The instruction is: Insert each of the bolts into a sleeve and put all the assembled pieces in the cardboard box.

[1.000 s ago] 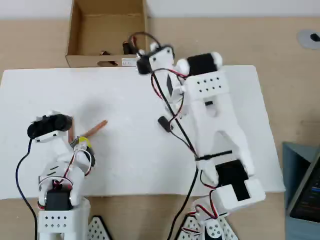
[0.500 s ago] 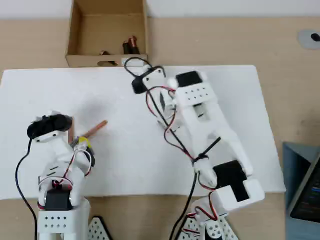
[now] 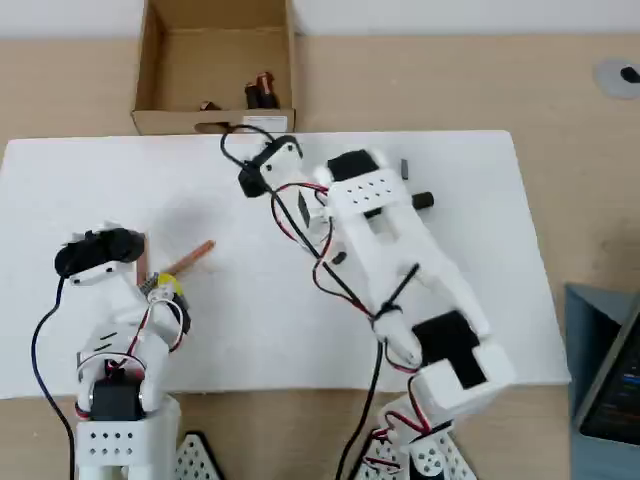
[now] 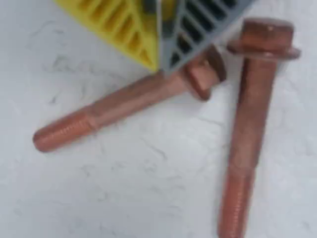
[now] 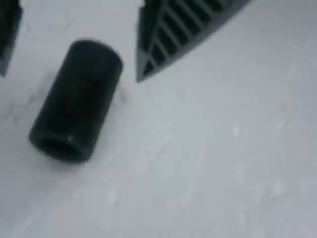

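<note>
Two copper bolts point(image 4: 129, 106) point(image 4: 250, 124) lie on the white mat. My left gripper point(image 4: 159, 62) is shut, its yellow and grey tips meeting just over the head of the slanted bolt. From above, that bolt point(image 3: 190, 258) points away from the left gripper point(image 3: 158, 282). In the right wrist view a black sleeve point(image 5: 74, 101) lies on its side on the mat, and my right gripper point(image 5: 74, 64) stands open above it, one dark finger point(image 5: 188, 29) beside it. The cardboard box point(image 3: 150, 70) holds assembled pieces point(image 3: 260, 92) at its near wall.
The right arm point(image 3: 390, 240) stretches across the middle of the mat point(image 3: 240, 320). Another black sleeve point(image 3: 422, 200) lies beside it on the right. A dark device point(image 3: 605, 380) sits at the right edge of the table.
The right arm has drawn back from the box's near corner and swung left over the mat. The left arm and its bolts have not moved.
</note>
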You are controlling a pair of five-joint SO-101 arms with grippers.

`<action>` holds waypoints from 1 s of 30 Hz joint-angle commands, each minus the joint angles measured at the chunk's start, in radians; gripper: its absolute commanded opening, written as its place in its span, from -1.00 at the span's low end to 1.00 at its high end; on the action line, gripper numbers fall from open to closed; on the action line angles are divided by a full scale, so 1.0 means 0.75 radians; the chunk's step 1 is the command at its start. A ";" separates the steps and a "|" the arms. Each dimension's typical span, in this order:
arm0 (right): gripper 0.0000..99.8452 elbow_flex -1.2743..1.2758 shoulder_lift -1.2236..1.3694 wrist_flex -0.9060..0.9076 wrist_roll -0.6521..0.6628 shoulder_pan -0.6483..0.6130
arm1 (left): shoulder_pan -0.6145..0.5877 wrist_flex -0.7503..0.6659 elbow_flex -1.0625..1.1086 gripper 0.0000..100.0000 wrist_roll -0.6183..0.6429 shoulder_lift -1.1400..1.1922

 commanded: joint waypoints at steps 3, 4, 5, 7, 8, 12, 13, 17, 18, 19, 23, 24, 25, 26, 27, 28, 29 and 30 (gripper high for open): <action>-0.62 -0.001 0.054 -0.063 0.008 -0.005 | -0.012 -0.008 0.004 -1.00 0.000 -0.011; -0.62 0.001 0.069 -0.072 0.008 -0.005 | -0.012 -0.008 0.004 -1.00 0.000 -0.011; -0.62 0.001 0.085 -0.076 0.008 -0.005 | -0.012 -0.008 0.004 -1.00 0.000 -0.011; -0.62 0.001 0.116 -0.080 0.008 -0.005 | -0.012 -0.008 0.004 -1.00 0.000 -0.011; -0.62 0.001 0.132 -0.080 0.008 -0.005 | -0.012 -0.008 0.004 -1.00 0.000 -0.011; -0.66 0.001 0.202 -0.080 0.008 -0.005 | -0.012 -0.008 0.004 -1.00 0.000 -0.011; -0.71 0.001 0.222 -0.080 0.008 -0.005 | -0.012 -0.008 0.004 -1.00 0.000 -0.011; -0.93 -0.007 0.269 -0.080 0.012 -0.005 | -0.012 -0.008 0.004 -1.00 0.000 -0.011; -0.93 -0.007 0.271 -0.080 0.020 -0.005 | -0.012 -0.008 0.004 -1.00 0.000 -0.011; -0.94 -0.007 0.269 -0.080 0.020 -0.005 | -0.012 -0.008 0.004 -1.00 0.000 -0.011; -0.98 -0.009 0.212 -0.070 0.014 -0.005 | -0.012 -0.008 0.004 -1.00 -0.004 -0.011; -0.98 -0.009 0.183 -0.068 0.014 -0.005 | -0.012 -0.008 0.004 -1.00 -0.006 -0.011; -0.98 -0.009 0.148 -0.057 0.014 -0.005 | -0.012 -0.008 0.004 -1.00 -0.006 -0.011; -0.98 -0.009 0.114 -0.051 0.010 -0.007 | -0.012 -0.008 0.004 -1.00 -0.006 -0.011; -0.98 -0.009 0.075 -0.047 -0.004 -0.009 | -0.012 -0.008 0.004 -1.00 -0.008 -0.011; -0.98 -0.009 0.032 -0.037 -0.025 -0.011 | -0.012 -0.008 0.004 -1.00 -0.008 -0.011; -0.98 -0.009 -0.015 -0.025 -0.033 -0.011 | -0.012 -0.008 0.004 -1.00 -0.008 -0.011; -0.98 -0.009 -0.062 -0.008 -0.035 -0.011 | -0.012 -0.008 0.004 -1.00 -0.010 -0.011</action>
